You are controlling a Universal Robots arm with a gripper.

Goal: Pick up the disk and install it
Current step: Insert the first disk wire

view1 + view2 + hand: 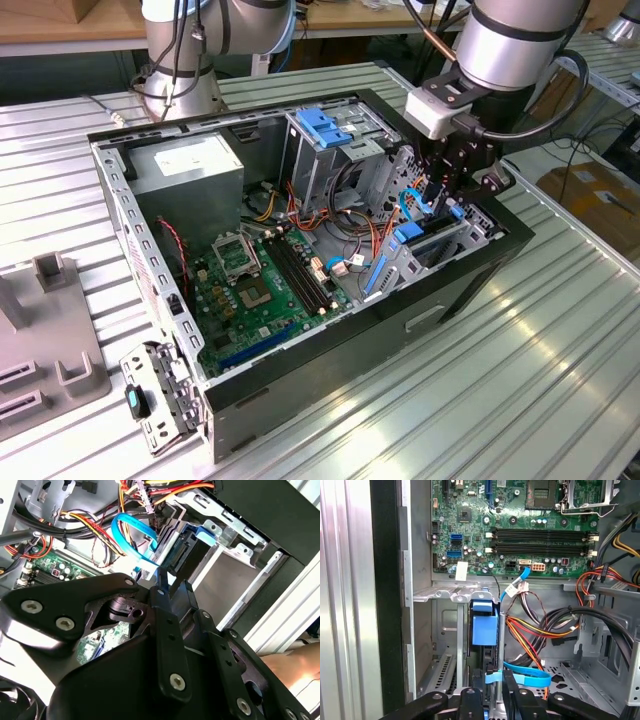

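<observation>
The fingers (471, 703) are nearly closed, one on each side of the disk (484, 629), gripping its near end in both wrist views. The disk stands on edge, partway into the drive bay (445, 670) at the corner of the case (330, 372) on the exterior view's right, with a blue cable (527, 677) just beside it

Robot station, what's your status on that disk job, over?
Gripper shut on the disk. Disk on edge in the drive bay. Blue cable looped close beside the gripper, over.
</observation>
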